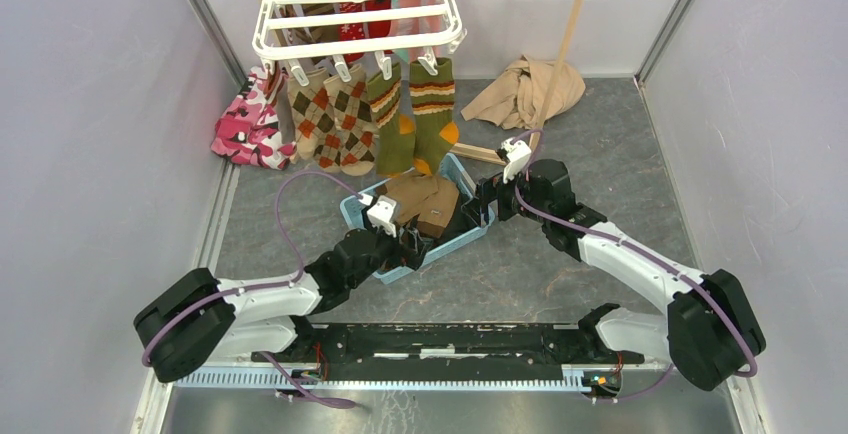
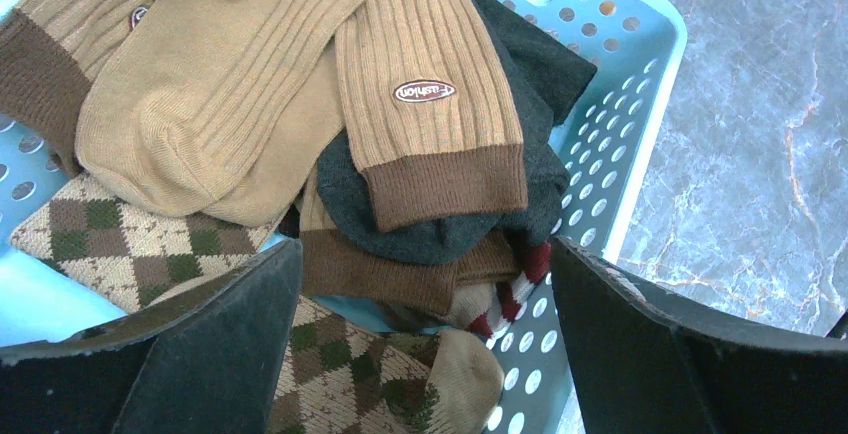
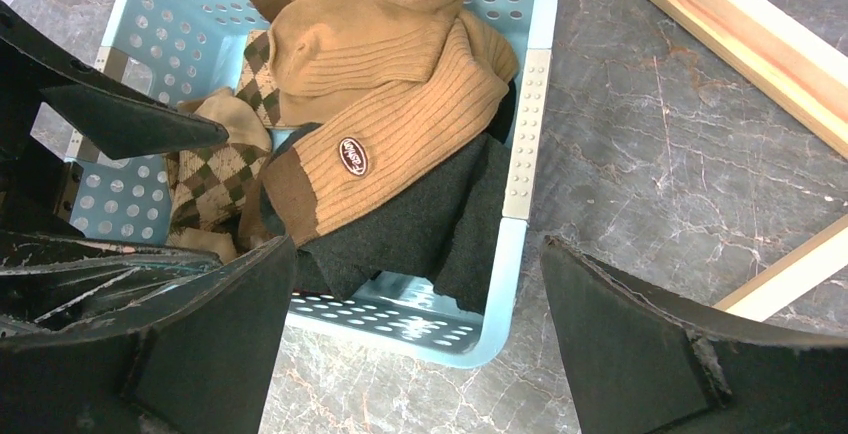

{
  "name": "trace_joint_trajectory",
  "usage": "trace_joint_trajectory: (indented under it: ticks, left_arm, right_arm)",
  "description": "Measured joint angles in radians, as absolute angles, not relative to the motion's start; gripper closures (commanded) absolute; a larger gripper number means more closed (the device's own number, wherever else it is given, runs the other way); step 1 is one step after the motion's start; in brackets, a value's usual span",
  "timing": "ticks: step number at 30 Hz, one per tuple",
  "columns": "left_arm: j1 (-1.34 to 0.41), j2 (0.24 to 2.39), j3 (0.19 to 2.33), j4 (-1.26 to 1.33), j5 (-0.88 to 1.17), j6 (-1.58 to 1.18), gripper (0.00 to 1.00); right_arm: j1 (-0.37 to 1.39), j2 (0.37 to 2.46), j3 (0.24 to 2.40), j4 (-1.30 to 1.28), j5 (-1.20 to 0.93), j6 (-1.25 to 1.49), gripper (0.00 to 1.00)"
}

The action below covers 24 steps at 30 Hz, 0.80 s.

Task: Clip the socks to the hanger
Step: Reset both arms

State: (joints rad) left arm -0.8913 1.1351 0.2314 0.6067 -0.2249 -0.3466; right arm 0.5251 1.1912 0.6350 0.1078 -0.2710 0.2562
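The white hanger [image 1: 355, 4] hangs at the back with argyle socks [image 1: 335, 119] and olive green socks [image 1: 415, 119] clipped along its front edge; red and pink socks hang behind them. A light blue basket [image 1: 455, 244] holds more socks: tan ribbed ones with brown cuffs [image 2: 420, 54], a dark grey one [image 2: 540, 74], argyle ones [image 2: 120, 239] and a red-and-white striped one [image 2: 510, 294]. My left gripper [image 2: 425, 254] is open, empty, just above the pile. My right gripper [image 3: 415, 254] is open and empty over the basket's [image 3: 525, 104] near right corner, beside the dark grey sock [image 3: 420, 224].
A pink camouflage garment [image 1: 245, 124] lies at the back left. A beige cloth [image 1: 520, 94] lies at the back right by a leaning wooden pole [image 1: 570, 24]. A wooden bar [image 3: 720, 24] lies on the floor right of the basket. Grey walls close in both sides.
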Motion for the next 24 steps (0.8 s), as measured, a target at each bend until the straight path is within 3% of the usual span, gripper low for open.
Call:
trace_joint_trajectory:
  ticks: [24]
  left_arm:
    - [-0.888,1.114,0.173,0.759,-0.163,-0.257,0.0]
  right_arm:
    - [0.524,1.218,0.635,0.146,-0.304,0.211,0.02]
